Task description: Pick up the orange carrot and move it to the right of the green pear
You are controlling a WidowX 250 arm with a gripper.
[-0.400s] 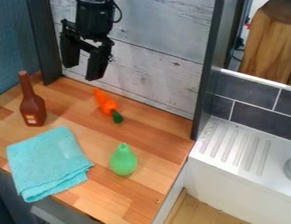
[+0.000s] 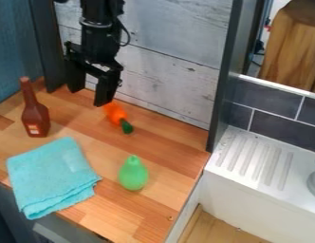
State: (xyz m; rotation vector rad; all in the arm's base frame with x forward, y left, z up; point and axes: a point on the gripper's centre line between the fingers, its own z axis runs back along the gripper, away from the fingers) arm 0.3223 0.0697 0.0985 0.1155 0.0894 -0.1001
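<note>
Gripper (image 2: 89, 98), fingers parted, empty, hangs above and right of the brown bottle (image 2: 36, 117); carrot (image 2: 115, 114) lies right of bottle, any grip best squared across its body.

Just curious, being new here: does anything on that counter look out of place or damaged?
Only the turquoise cloth looks slightly askew: its near corner hangs over the front edge of the counter. I see no spill or damage; the brown bottle stands upright.

whitewashed plank wall (image 2: 170, 71), dark tiles (image 2: 268, 102)
</note>
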